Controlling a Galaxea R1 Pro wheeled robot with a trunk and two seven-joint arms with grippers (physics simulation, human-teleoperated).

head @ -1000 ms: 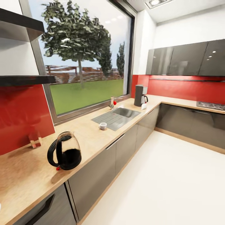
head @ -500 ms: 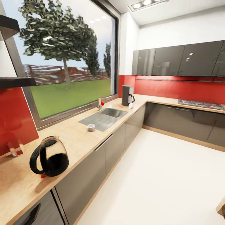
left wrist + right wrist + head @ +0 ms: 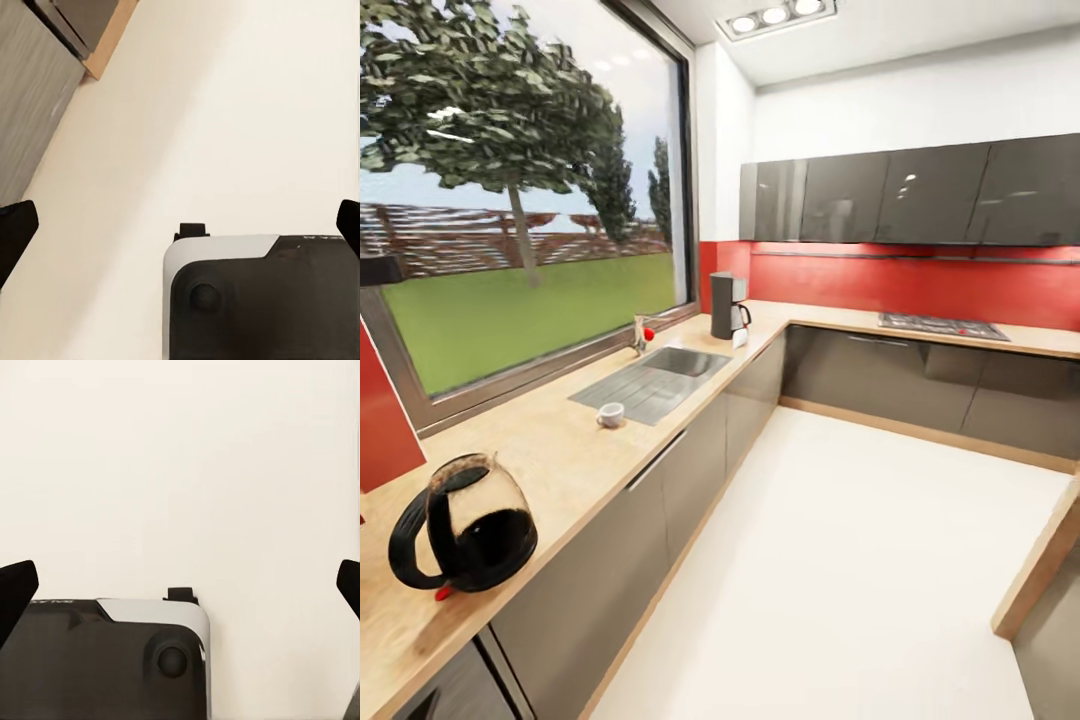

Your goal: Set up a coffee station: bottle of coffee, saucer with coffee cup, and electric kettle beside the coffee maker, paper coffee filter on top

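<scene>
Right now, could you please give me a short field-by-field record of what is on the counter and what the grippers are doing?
electric kettle: upright on the countertop, near end
coffee cup: on the countertop beside the sink's drainer, no saucer under it
coffee maker: far corner of the countertop, beyond the sink
left gripper: open, empty, over the floor
right gripper: open, empty, over the floor

Countertop [image 3: 560, 450], left of frame: electric kettle [image 3: 460, 525] lower left, coffee cup [image 3: 610, 414] mid-run, coffee maker [image 3: 726, 306] at far corner. Bare stretches between them. Floor [image 3: 840, 560] open, centre frame.
</scene>
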